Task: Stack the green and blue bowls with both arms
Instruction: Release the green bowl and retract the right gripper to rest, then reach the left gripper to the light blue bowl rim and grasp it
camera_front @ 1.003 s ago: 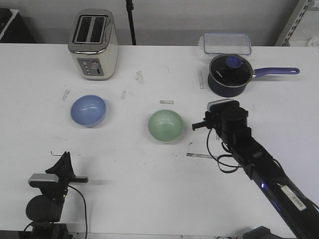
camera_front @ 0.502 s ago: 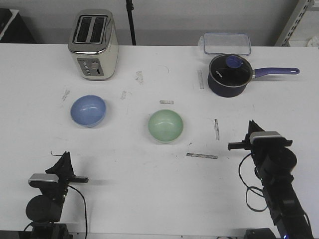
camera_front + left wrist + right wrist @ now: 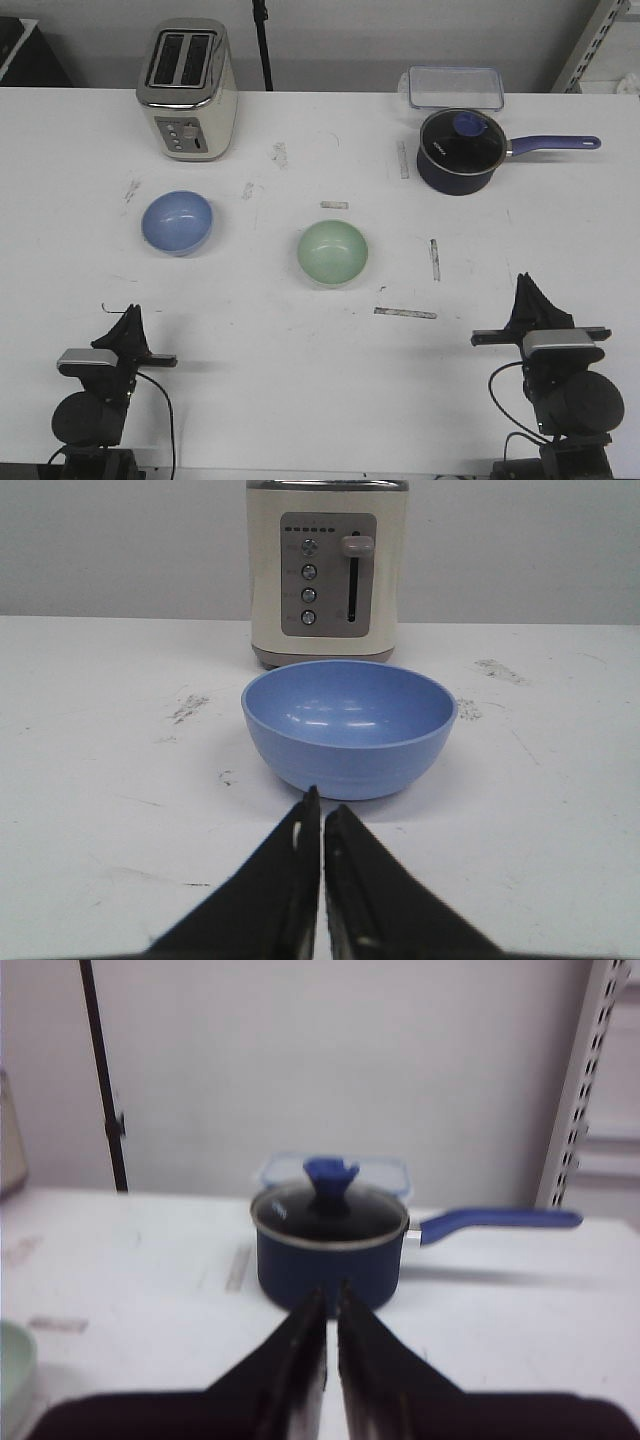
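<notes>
The blue bowl sits upright on the white table at the left, and the green bowl sits alone near the middle; the two are well apart. My left gripper rests at the near left edge, shut and empty. In the left wrist view the blue bowl stands just beyond the left gripper. My right gripper is at the near right edge, shut with nothing in it. Its wrist view shows the right gripper and only a sliver of the green bowl.
A cream toaster stands at the back left, behind the blue bowl. A dark lidded saucepan with a purple handle and a clear lidded box stand at the back right. Bits of tape mark the table.
My right arm has pulled back from beside the green bowl to the near right edge of the table. The left arm and both bowls have not moved.
</notes>
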Robot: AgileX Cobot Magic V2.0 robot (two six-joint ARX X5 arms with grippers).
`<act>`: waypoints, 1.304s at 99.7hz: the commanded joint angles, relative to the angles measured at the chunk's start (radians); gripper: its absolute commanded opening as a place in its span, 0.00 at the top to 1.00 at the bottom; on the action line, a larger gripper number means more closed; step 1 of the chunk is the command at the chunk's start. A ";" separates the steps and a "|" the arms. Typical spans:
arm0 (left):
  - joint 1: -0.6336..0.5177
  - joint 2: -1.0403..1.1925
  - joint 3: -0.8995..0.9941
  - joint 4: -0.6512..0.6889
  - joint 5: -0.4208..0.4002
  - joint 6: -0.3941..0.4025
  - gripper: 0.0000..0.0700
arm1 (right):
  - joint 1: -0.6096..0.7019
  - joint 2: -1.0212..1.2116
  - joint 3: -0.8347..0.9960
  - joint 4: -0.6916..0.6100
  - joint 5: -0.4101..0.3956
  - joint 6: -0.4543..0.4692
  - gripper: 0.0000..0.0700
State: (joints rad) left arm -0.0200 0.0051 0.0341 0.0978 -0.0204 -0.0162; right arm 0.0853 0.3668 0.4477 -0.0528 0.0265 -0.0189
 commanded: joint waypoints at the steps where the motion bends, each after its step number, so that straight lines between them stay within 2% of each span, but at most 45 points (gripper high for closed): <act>1: 0.000 -0.002 -0.023 0.015 0.000 0.008 1.00 | 0.002 -0.023 0.001 0.002 -0.001 0.003 0.99; 35: 0.000 -0.002 -0.023 0.015 0.000 0.008 1.00 | 0.002 -0.118 0.001 0.000 0.000 0.003 0.99; 120: 0.000 -0.002 -0.023 0.016 0.000 0.007 1.00 | 0.002 -0.119 0.001 0.000 0.000 0.003 0.99; 130: 0.000 -0.002 -0.023 0.023 -0.015 -0.023 1.00 | 0.002 -0.119 0.001 0.000 0.000 0.003 0.99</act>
State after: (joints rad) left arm -0.0200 0.0051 0.0341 0.0986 -0.0223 -0.0170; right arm 0.0853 0.2489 0.4477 -0.0624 0.0265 -0.0189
